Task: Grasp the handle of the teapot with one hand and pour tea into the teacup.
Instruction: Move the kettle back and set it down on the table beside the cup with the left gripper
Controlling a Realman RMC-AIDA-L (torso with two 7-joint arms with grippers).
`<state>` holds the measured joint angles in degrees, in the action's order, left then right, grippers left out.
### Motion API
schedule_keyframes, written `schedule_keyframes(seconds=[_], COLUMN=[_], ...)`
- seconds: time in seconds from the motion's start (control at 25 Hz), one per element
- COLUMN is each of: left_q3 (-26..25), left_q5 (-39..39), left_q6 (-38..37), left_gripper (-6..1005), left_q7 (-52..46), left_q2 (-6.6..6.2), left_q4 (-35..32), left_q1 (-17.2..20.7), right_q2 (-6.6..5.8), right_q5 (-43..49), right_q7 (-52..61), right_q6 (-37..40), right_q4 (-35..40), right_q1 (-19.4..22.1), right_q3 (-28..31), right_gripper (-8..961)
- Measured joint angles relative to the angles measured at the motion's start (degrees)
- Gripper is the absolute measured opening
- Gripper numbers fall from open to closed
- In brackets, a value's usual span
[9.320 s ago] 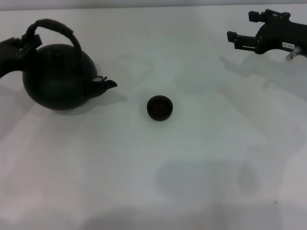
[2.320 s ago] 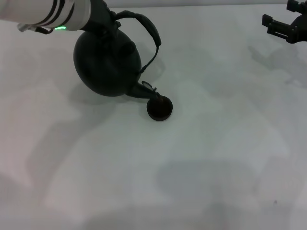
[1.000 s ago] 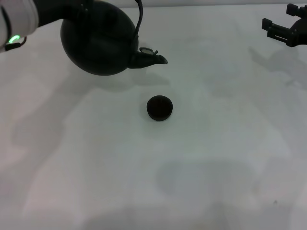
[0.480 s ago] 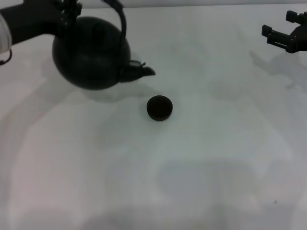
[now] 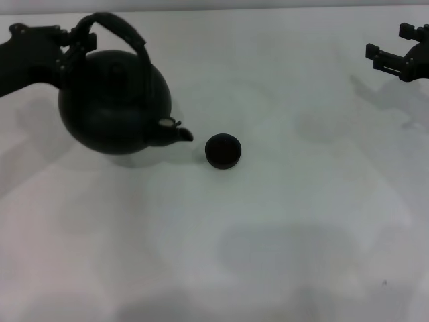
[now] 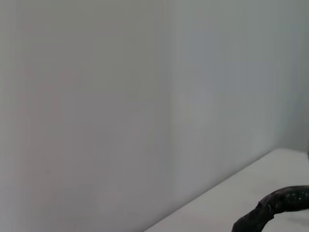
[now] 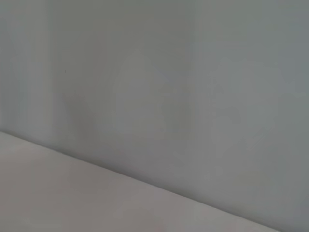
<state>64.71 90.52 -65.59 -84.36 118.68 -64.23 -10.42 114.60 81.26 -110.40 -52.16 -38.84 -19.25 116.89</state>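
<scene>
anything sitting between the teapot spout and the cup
Nothing visible. Only bare table lies between the teapot spout and the teacup. The left pincer holds the handle.

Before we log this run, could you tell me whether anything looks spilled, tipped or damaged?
Nothing stands out: the teapot is upright in the left gripper, the teacup upright beside its spout, no spill visible.

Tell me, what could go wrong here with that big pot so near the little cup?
The teapot hangs from its handle in the left gripper, and its spout points at the teacup with only a narrow gap between. A small swing might knock the cup aside. Held by the arch alone, the round pot could also sway. The right gripper is parked far off.
</scene>
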Motion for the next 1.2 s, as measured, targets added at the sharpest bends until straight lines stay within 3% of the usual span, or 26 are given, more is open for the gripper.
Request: schedule_keyframes(seconds=[0.28, 0.56, 1.0, 1.2], left_q3=[-8.1, -10.0, -10.5, -10.5], left_q5=[-2.6, -2.2, -1.4, -1.2], left_q6=[-6.3, -6.7, -3.7, -2.5], left_gripper=[125, 125, 124, 124], left_q7=[8.6, 13.1, 14.6, 16.4], left_q2=[-0.13, -0.94, -1.24, -0.78], left_q4=[10.9, 19.9, 24.3, 25.1], left_q1=[-2.1, -6.5, -9.1, -9.1], right_q2=[0.00, 0.00, 0.00, 0.00], right_q5=[0.0, 0.1, 0.1, 0.1], right_q7=[0.1, 0.2, 0.3, 0.2], right_q6=[0.1, 0.1, 0.3, 0.8], right_q4=[0.1, 0.2, 0.2, 0.2], right_q1=[-0.2, -0.6, -0.7, -0.7], right_q3=[0.0, -0.1, -0.1, -0.1], right_gripper=[842, 841, 841, 841])
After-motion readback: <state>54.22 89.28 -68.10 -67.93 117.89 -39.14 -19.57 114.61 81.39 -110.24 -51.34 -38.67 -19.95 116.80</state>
